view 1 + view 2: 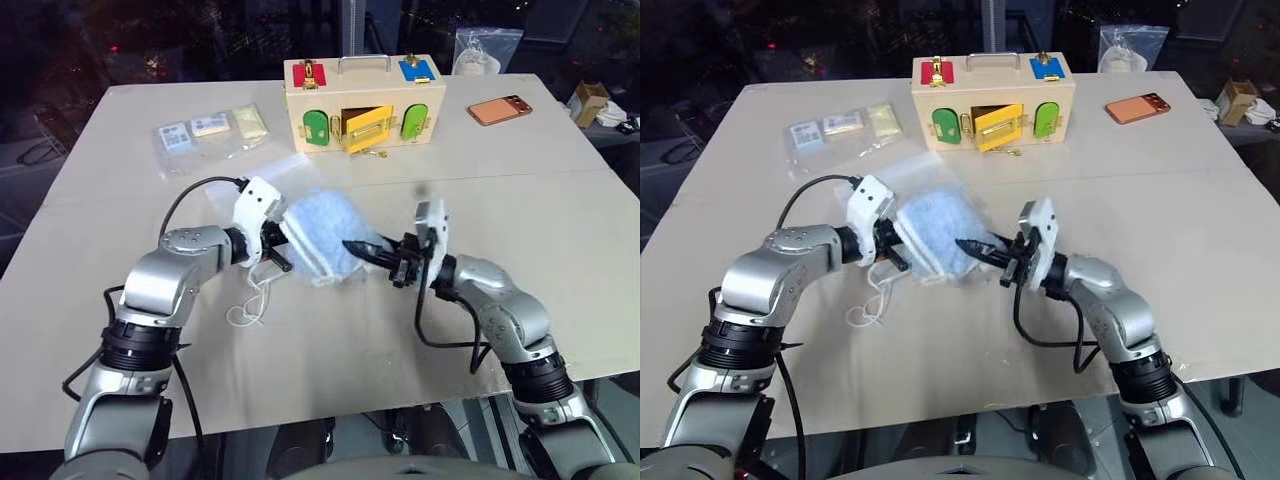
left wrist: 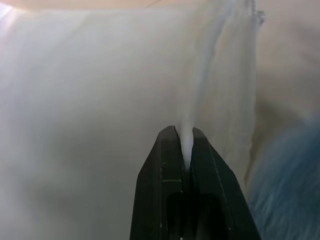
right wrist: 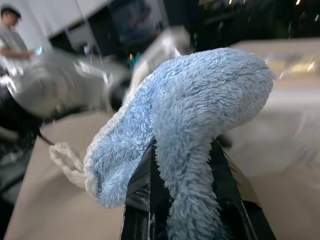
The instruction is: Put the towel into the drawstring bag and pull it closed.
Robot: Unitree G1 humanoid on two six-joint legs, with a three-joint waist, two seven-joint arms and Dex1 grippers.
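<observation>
Clamping the light-blue towel point(image 3: 200, 115) between shut black fingers, the right gripper point(image 1: 362, 250) pointed toward nine o'clock over the middle of the table point(image 1: 560, 220), the fluffy cloth draped over both fingertips. Facing it from nine o'clock, the left gripper point(image 2: 184, 145) sat pinched tight on a fold of sheer white fabric, the drawstring bag point(image 1: 910, 180), which billowed up toward twelve o'clock from the left wrist. Lay partly behind that translucent mesh, the towel, though whether truly inside the pouch could not be told. Hung from the bag at about seven o'clock of the towel, thin white cord loops point(image 1: 250, 305), their ends resting on the tabletop.

Stretched open and bare toward three o'clock and toward six o'clock, wide tan surface, with the near table edge running just behind both forearms. Stood at twelve o'clock, well apart from the grippers, a wooden latch box point(image 1: 364, 103) with coloured doors, its yellow middle door ajar. Lay at ten o'clock a clear plastic bag point(image 1: 210, 135) holding small card packets, and at two o'clock an orange flat object point(image 1: 499, 109) near the far edge.
</observation>
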